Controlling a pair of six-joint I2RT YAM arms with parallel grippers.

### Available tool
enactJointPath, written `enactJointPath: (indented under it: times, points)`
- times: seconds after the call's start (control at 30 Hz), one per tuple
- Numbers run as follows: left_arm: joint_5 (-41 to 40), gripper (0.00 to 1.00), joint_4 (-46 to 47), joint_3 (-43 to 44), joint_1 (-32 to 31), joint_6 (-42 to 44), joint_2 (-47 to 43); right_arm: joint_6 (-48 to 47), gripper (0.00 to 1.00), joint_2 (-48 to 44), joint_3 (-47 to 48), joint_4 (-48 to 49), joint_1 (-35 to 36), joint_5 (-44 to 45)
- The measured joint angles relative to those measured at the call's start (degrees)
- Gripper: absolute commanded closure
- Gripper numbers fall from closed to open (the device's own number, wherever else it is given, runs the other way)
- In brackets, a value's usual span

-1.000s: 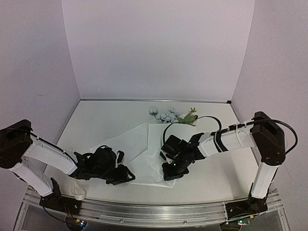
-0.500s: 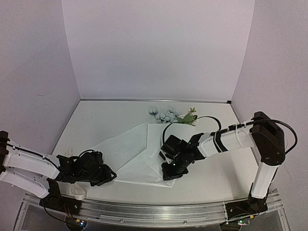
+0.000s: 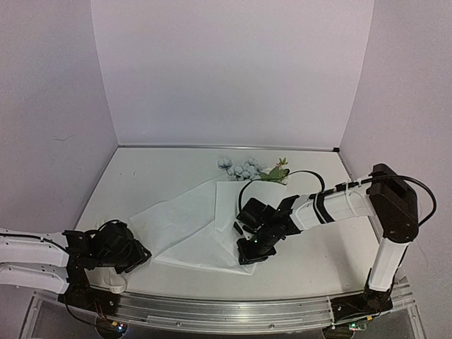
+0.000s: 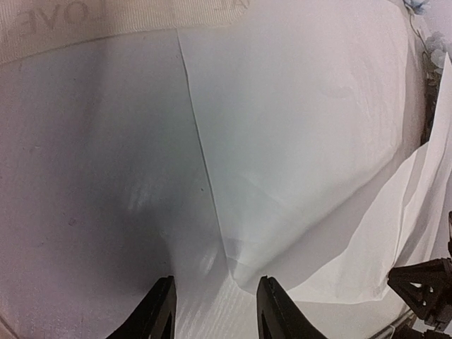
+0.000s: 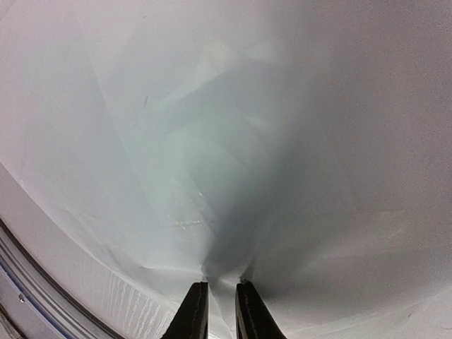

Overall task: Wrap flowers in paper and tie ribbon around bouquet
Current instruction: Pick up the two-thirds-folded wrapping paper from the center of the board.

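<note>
paper [image 3: 185,224]: spread flat on the table [image 3: 152,173]; its near edge is bunched up between the right gripper's tips, and its left corner lies just ahead of the left gripper.
flowers [image 3: 247,169]: beyond the right gripper, at the paper's far edge.
ribbon [image 4: 106,21]: well ahead of the left gripper, lying flat.
right gripper [image 5: 219,288]: jaws almost together, clamped on a fold of paper.
left gripper [image 4: 215,284]: jaws apart, nothing between them, low over the table.
</note>
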Motion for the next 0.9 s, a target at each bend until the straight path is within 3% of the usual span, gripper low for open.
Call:
enactJointPath:
  times: [0.4, 0.7, 0.9]
  points:
    - [6.97, 0.64, 2.46, -3.98, -0.95, -11.7, -10.12, 0.0, 0.86, 0.0, -0.24, 0.39, -0.02, -0.44]
    - [7.26, 0.64, 10.49, -4.89, -1.09, -15.7, -1.93, 0.02, 0.86, 0.0, -0.52, 1.65, -0.02, -0.54]
    - [6.74, 0.71, 15.51, -4.96, -1.11, -16.56, 1.93, 0.02, 0.86, 0.0, -0.61, 1.9, -0.02, -0.59]
